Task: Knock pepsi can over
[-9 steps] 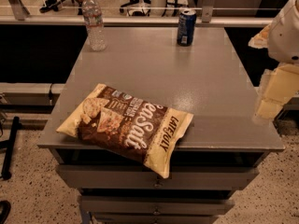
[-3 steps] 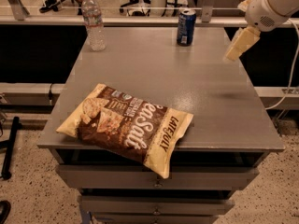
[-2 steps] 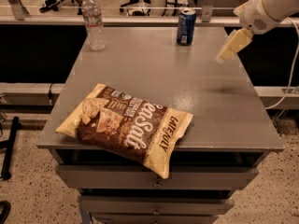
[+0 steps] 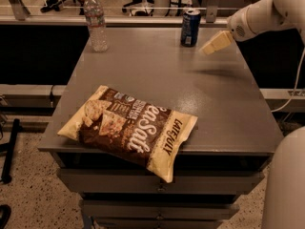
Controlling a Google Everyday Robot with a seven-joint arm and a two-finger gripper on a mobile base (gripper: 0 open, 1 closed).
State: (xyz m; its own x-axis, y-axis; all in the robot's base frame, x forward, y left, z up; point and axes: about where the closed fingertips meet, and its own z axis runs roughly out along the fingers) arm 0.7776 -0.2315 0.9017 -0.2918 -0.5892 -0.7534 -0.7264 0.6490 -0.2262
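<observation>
Camera view, from the near side: one snack bag [image 4: 128, 130] lies flat on the front part of the grey tabletop [image 4: 214, 104]. One corner of it hangs over the front edge, above the drawers [image 4: 157, 185]. Its small print I cannot read. At the lower right, a white rounded part of my body [image 4: 286, 185] is cut off by the frame.

Further back, on the right side, my one claw [image 4: 215, 42] hovers above the tabletop, and its soft shadow falls on the surface under it. It shows only as one pale yellow wedge, so I cannot tell if it is open or closed. My white arm [image 4: 259, 15] behind it is cut off at the upper right corner.

At the far edge stands one pepsi can [image 4: 190, 27], upright, just left of the claw and not touching it. Its lettering is hard to make out. One clear water bottle [image 4: 96, 22] stands upright at the far left corner, well apart from the can.
</observation>
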